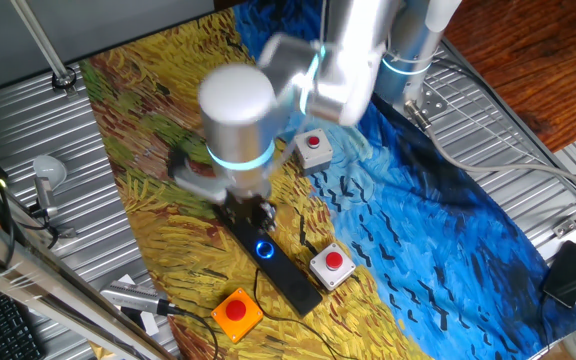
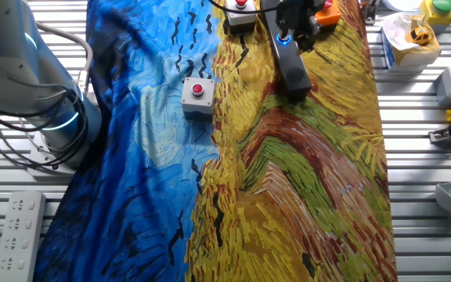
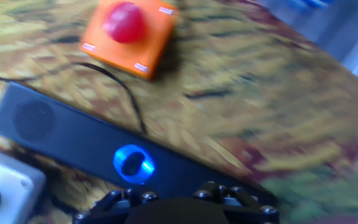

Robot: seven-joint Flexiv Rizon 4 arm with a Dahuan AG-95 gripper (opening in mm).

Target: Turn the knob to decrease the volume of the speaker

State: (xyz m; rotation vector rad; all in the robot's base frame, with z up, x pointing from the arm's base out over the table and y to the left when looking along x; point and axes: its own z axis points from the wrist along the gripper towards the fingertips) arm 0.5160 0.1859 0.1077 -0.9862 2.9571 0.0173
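The speaker (image 1: 290, 274) is a long black bar lying on the painted cloth; it also shows in the other fixed view (image 2: 294, 72) and the hand view (image 3: 55, 127). The knob (image 1: 264, 249) glows blue near its middle, as it does in the other fixed view (image 2: 282, 39) and the hand view (image 3: 133, 163). My gripper (image 1: 251, 214) hangs just above the bar, a little short of the knob and not touching it. In the hand view the gripper's dark body (image 3: 179, 208) shows at the bottom edge. Its fingers are in view there too.
An orange box with a red button (image 1: 236, 312) (image 3: 127, 34) sits past the speaker, with a black cable (image 3: 126, 93) running to the bar. White red-button boxes (image 1: 331, 265) (image 1: 314, 146) (image 2: 198, 95) stand beside it. A black box (image 1: 568, 272) lies at the right edge.
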